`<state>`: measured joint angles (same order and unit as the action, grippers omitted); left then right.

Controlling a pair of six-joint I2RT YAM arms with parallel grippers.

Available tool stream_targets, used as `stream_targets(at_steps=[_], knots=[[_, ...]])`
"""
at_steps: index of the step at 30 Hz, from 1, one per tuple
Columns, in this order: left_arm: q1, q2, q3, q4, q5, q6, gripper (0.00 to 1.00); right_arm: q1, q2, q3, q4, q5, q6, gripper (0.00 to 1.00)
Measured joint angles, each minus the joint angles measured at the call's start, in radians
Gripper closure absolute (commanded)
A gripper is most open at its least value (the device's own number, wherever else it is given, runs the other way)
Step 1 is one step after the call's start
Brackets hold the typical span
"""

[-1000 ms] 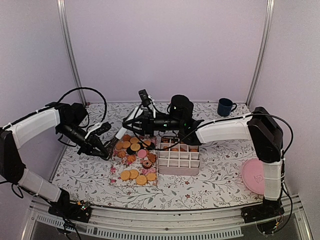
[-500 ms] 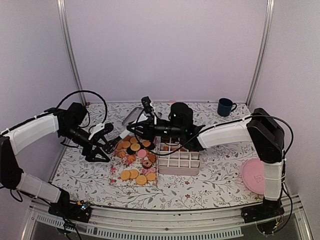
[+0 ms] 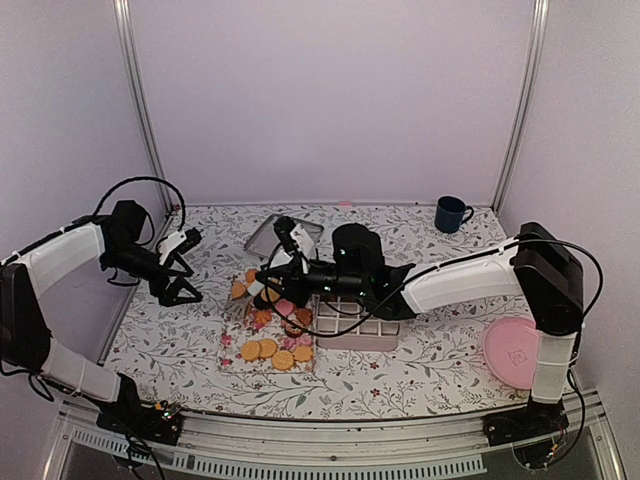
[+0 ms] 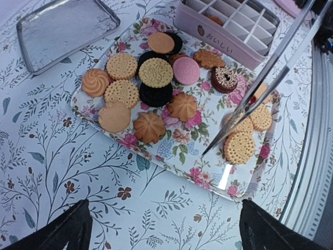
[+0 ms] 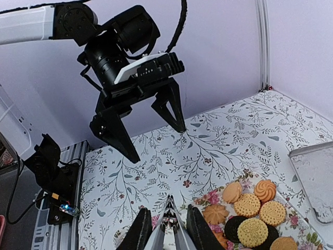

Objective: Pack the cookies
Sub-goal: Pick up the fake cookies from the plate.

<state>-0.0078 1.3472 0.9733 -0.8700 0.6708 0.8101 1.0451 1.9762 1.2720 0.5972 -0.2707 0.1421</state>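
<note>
The cookies (image 4: 155, 72), round and mostly golden with some dark ones and a pink one, lie on a floral tray (image 4: 178, 144); the top view shows the same cookies (image 3: 268, 348). My left gripper (image 3: 189, 268) hangs open and empty left of the tray, its fingertips (image 4: 73, 229) at the bottom corners of the left wrist view. My right gripper (image 3: 263, 288) is shut on metal tweezers (image 5: 169, 221). The tweezers (image 4: 250, 99) slant down over the tray, tips beside a golden cookie (image 4: 239, 147) and holding nothing. From the right wrist, the left gripper (image 5: 156, 143) faces it with jaws wide apart.
A pink compartment box (image 3: 358, 322) stands right of the floral tray, with a few cookies in its far cells. An empty metal tray (image 3: 272, 234) lies behind, a blue mug (image 3: 451, 213) at the back right, and a pink plate (image 3: 507, 352) at the right front.
My left gripper has opened and pulled back left, away from the tray. My right arm has swung forward and down over the tray with the tweezers.
</note>
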Motion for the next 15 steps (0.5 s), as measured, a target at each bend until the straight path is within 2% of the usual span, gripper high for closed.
stream_targets(at_steps=[11,15], knots=[[0.006,0.0,-0.018,0.019,-0.015,0.0,0.01,0.048,-0.044,-0.03,-0.062,0.158,-0.069,0.82],[0.006,0.0,-0.019,0.019,-0.015,0.0,0.01,0.076,-0.046,-0.03,-0.078,0.227,-0.098,0.73]])
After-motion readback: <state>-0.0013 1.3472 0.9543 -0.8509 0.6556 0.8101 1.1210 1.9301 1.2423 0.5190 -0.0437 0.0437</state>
